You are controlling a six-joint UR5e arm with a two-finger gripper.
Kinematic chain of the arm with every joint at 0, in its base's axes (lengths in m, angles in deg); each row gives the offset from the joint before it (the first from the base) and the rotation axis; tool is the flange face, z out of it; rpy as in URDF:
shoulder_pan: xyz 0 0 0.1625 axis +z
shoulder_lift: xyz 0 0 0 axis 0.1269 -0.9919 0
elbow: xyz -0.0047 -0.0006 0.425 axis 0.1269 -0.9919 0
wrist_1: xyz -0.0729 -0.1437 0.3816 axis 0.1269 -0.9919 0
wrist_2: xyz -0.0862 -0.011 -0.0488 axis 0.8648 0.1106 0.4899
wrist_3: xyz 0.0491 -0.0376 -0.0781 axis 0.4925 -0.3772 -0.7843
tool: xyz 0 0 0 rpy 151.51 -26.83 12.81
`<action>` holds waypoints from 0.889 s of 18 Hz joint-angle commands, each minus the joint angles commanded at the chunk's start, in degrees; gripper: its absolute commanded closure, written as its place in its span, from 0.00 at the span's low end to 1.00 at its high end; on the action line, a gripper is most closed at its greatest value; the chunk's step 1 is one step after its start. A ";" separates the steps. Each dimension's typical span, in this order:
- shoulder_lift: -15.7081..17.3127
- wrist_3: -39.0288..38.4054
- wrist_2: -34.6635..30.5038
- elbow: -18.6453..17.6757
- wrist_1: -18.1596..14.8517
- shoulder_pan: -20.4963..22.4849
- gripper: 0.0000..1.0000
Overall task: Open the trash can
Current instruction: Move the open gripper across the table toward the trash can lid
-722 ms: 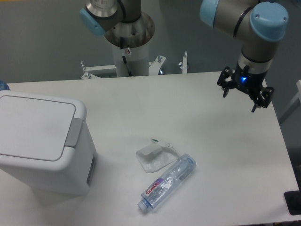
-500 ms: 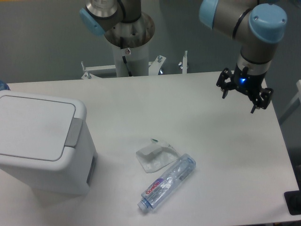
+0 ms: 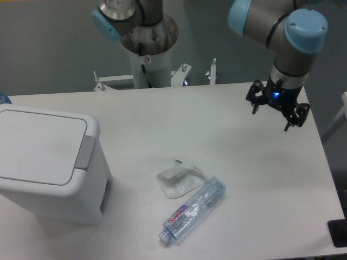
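The trash can (image 3: 46, 165) is a big white boxy bin at the table's left side. Its flat lid is down, and a grey push tab (image 3: 83, 153) sits on the lid's right edge. My gripper (image 3: 272, 112) hangs above the far right part of the table, well away from the bin. Its black fingers are spread open with nothing between them, and a blue light glows at its wrist.
A clear plastic bottle (image 3: 192, 209) lies on its side near the table's front middle. A crumpled clear plastic wrapper (image 3: 179, 179) rests just behind it. The arm's base column (image 3: 149, 49) stands behind the table's far edge.
The gripper has barely moved. The trash can, bottle and wrapper have not moved.
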 joint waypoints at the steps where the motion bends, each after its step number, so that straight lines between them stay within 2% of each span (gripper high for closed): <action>1: -0.09 -3.25 0.18 0.00 0.00 -0.26 0.00; 5: 0.17 -12.76 5.08 0.78 0.00 -0.79 0.00; 9: 1.40 -21.54 16.94 0.79 1.14 -0.53 0.00; 13: 1.94 -31.65 23.53 3.77 1.14 -1.84 0.00; 16: 2.46 -37.55 28.65 3.86 1.23 -2.81 0.00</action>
